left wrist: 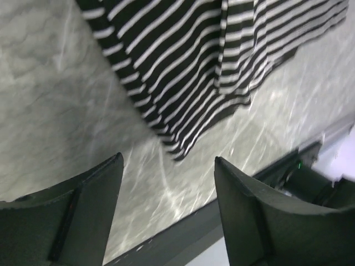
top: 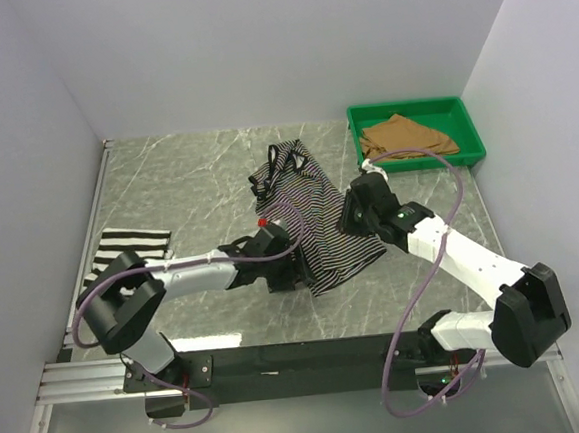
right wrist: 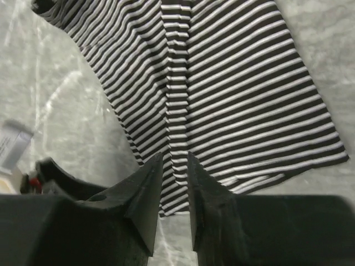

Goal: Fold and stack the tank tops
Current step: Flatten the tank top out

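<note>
Narrowly parted, the right gripper (right wrist: pixel 174 158) straddled a raised crease in the thin-striped tank top (right wrist: pixel 233 94), spread mid-table (top: pixel 196 174); whether it pinched cloth was unclear. At the top's 8 o'clock, the left gripper (left wrist: pixel 168 160) gaped empty, seemingly poised to fold.

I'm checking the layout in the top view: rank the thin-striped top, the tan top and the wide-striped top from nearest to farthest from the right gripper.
1. Thin-striped tank top, centre, right beside the right gripper.
2. Tan tank top, far right, in the green tray.
3. Wide-striped tank top, far left side.
</note>
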Action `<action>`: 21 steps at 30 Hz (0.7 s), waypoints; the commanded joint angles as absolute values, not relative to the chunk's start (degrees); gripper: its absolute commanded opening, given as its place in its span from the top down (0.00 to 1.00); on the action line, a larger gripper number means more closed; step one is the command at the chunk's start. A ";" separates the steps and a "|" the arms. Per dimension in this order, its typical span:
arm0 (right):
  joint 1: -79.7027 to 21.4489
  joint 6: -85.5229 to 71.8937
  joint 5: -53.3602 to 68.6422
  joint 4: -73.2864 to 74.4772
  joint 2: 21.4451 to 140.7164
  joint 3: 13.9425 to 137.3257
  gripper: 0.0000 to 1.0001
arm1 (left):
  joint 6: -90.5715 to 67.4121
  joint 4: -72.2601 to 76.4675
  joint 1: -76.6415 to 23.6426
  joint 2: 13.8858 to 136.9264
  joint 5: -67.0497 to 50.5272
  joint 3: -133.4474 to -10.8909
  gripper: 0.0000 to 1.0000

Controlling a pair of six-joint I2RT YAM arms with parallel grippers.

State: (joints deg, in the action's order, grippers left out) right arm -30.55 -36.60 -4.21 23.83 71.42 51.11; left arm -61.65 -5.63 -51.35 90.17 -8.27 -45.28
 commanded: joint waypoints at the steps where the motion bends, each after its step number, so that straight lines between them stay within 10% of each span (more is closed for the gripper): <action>1: -31.29 -36.65 -7.73 22.76 67.15 51.50 0.72 | -65.91 -8.25 -53.52 93.58 -2.29 -49.91 0.29; 14: -36.38 -36.56 -9.67 21.27 67.32 45.97 0.77 | -72.68 -14.33 -57.74 102.21 2.55 -55.02 0.47; 21: -39.98 -35.16 -10.28 21.27 70.75 46.84 0.76 | -74.18 -14.86 -55.64 99.76 3.69 -50.46 0.99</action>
